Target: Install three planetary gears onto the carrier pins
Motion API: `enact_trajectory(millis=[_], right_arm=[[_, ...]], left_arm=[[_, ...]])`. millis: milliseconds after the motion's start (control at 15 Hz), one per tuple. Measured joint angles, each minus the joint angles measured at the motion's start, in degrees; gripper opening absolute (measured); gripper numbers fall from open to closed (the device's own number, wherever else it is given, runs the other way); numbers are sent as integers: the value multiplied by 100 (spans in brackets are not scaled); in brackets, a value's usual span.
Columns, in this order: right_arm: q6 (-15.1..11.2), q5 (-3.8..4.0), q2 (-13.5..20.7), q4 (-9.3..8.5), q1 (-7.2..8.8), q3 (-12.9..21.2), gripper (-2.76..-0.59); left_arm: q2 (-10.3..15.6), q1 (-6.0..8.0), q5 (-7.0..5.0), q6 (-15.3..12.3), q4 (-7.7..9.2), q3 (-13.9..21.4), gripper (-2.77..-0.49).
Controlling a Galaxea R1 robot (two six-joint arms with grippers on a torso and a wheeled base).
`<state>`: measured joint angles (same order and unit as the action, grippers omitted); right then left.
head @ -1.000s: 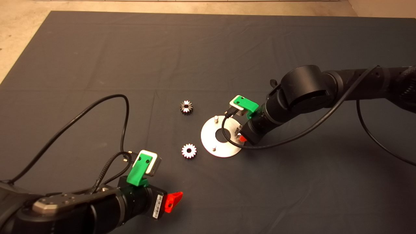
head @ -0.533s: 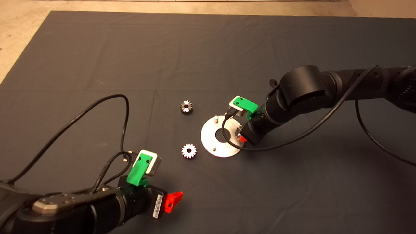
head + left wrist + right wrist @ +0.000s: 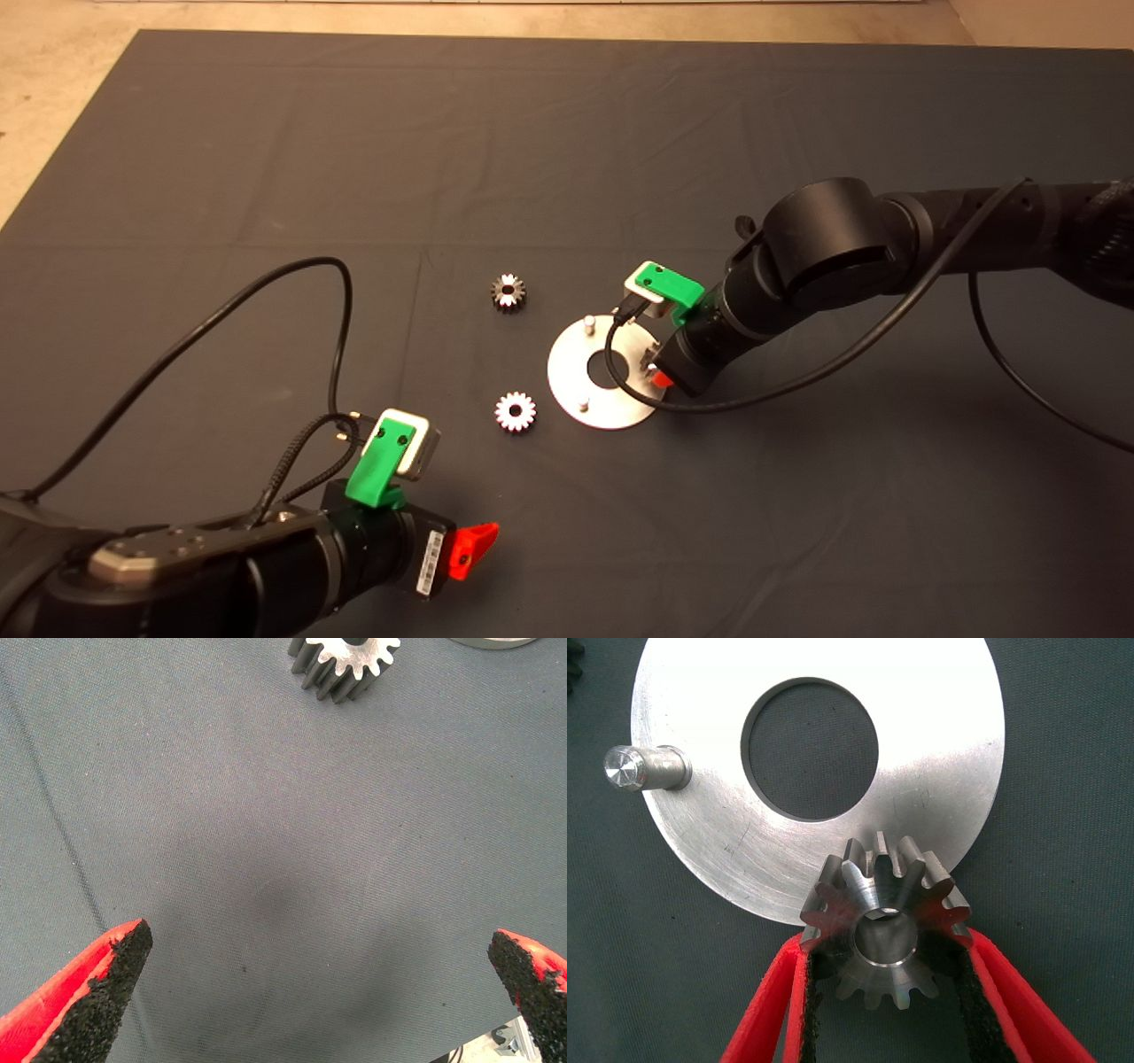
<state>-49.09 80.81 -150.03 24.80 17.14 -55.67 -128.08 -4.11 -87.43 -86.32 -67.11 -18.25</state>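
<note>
right gripper fingers clamped on gear over plate rim; left gripper fingers apart.

- The head view looked down from above onto the whole mat.
- The left wrist view faced the mat closely, catching one gear.
- The right wrist view sat close over the plate; both shared these with the head view.

The mat is lit evenly and rather dimly from above, and soft shadows are cast beneath both arms. Strong glare is seen on the round metal plate in the right wrist view. A faint dark shadow patch is shown on the mat in the left wrist view.
</note>
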Motion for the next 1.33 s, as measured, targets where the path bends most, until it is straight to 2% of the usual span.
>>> enact_trajectory(millis=[933, 1067, 1200, 1333], right_arm=[[1, 2, 1, 1, 0, 0, -244], [1, 26, 2, 1, 0, 0, -244], [1, 102, 13, 9, 0, -8, -244], [1, 100, 15, 6, 0, -13, -244]], left_arm=[[-1, 0, 0, 0, 0, 0, -50], [-1, 0, 0, 0, 0, 0, -50], [-1, 0, 0, 0, 0, 0, -50], [-1, 1, 0, -1, 0, 0, -50]])
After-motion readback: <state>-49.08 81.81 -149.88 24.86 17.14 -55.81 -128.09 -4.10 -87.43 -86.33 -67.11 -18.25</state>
